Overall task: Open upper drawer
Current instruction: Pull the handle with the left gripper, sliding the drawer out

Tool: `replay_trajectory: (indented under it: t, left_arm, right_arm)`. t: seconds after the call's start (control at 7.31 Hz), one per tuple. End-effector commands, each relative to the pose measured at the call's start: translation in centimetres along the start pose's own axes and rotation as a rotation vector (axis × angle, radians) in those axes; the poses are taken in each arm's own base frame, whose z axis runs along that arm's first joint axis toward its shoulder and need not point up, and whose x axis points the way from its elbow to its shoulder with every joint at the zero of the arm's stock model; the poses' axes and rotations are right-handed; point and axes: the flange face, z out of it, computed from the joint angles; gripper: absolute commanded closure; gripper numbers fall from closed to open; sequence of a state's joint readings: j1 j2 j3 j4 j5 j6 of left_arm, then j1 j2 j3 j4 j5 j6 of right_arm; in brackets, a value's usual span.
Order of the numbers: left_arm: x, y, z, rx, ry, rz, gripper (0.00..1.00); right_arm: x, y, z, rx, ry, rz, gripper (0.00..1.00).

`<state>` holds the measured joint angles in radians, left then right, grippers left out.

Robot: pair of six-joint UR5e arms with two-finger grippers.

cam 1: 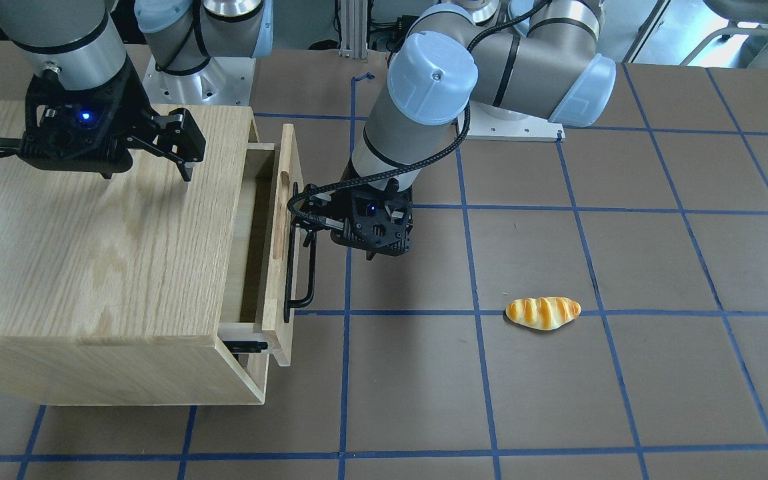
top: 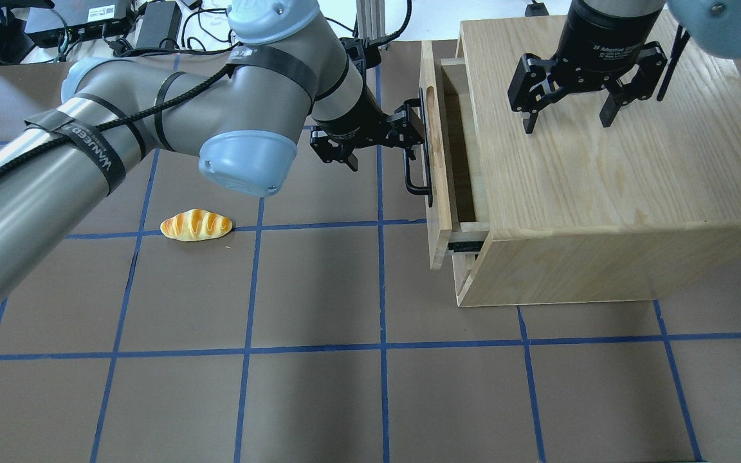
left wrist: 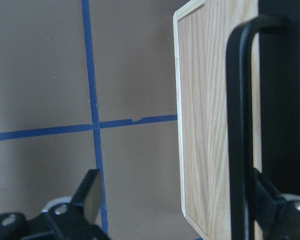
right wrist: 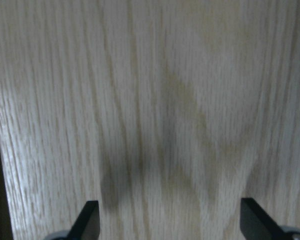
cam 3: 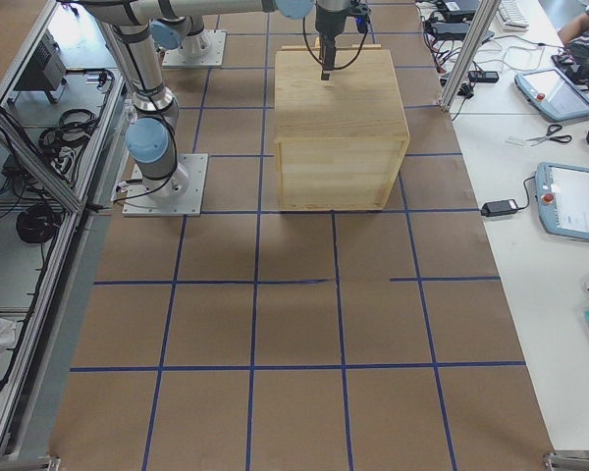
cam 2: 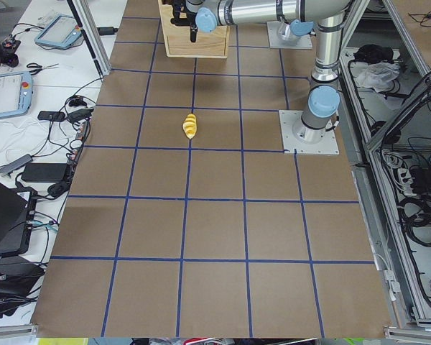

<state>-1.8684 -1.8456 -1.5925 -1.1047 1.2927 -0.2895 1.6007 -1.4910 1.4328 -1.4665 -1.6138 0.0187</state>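
The upper drawer (cam 1: 271, 280) (top: 438, 193) stands pulled part way out of the oak cabinet (cam 1: 91, 253) (top: 602, 193), so a strip of its pale interior shows. Its black bar handle (cam 1: 311, 273) (top: 408, 173) (left wrist: 240, 150) faces the table's middle. My left gripper (cam 1: 339, 247) (top: 378, 143) (left wrist: 180, 200) is open at the handle. One finger (left wrist: 272, 200) sits by the bar against the drawer front, and the other (left wrist: 90, 192) hangs over the table. My right gripper (cam 1: 147, 170) (top: 568, 119) (right wrist: 170, 220) is open and empty just above the cabinet top.
A toy bread roll (cam 1: 543, 312) (top: 195, 225) (cam 2: 189, 126) lies on the brown table with blue tape lines (top: 377, 347), away from the cabinet. A black slide rail (top: 467, 243) shows at the drawer's near side. The cabinet (cam 3: 339, 128) fills the robot's right half.
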Motion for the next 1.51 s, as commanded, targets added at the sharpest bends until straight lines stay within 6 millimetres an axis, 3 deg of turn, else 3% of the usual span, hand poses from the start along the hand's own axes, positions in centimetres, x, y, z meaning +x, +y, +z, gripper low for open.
replay_trajectory:
  t: [0.0,0.41,0.82,0.96,1.09,1.37]
  left_arm:
    - [-1.8,0.1,-1.1,-0.035,-0.015,0.005,0.0]
    - [-4.8,-0.7,-3.2,-0.013,-0.006,-0.044,0.0]
    - [-6.6,-0.9,-3.6,-0.028,-0.01,-0.072,0.0]
    - [-6.2,-0.7,-3.6,-0.033,0.011,-0.069,0.0]
    - [-5.8,-0.7,-4.8,-0.023,0.045,-0.069,0.0]
    - [-5.3,-0.8,-3.5,-0.049,0.065,-0.085,0.0]
  right_arm:
    - [0.0,0.0,0.0,0.0,0.0,-0.001,0.0]
    - [0.0,0.0,0.1,-0.001,0.0,0.0,0.0]
    - [0.0,0.0,0.0,0.0,0.0,-0.001,0.0]
    - [0.0,0.0,0.0,0.0,0.0,0.0,0.0]
    - [0.0,0.0,0.0,0.0,0.0,0.0,0.0]
    - [0.0,0.0,0.0,0.0,0.0,0.0,0.0]
